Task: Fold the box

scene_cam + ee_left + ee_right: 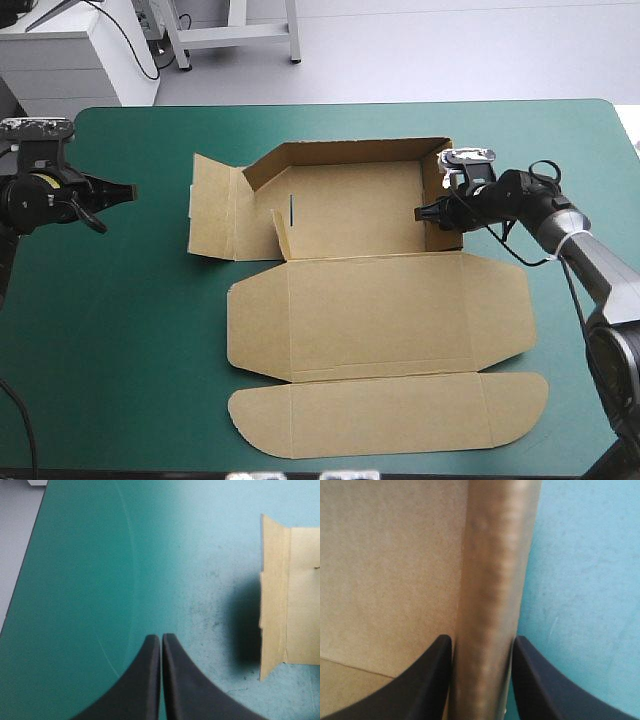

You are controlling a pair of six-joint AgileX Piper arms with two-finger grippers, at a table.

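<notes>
So the brown box (350, 200) sits about mid-desk on the teal-green cover (120, 350), slightly toward the right side, and it's only half built. The far wall (340, 152) and the right wall (430, 185) are standing. The left side panel (212, 208) lies flat on the desk, and a small inner flap (283, 228) by that corner is tipped up at an angle. The lid (380, 315) is spread flat toward the near edge, with its rounded tuck flap (390, 415) beyond it. The board looks clean and the creases look sharp.

The right gripper (425, 212) has its jaws open around the right wall, one inside the tray and one outside. The right wrist view shows the board between them. My read is that it's letting go of that wall.

The left gripper (125, 192) hangs over bare cover, well apart from the left panel. Its jaws are closed together on nothing and point toward the box. I'd guess it's parked out of the way until the left side needs raising.
</notes>
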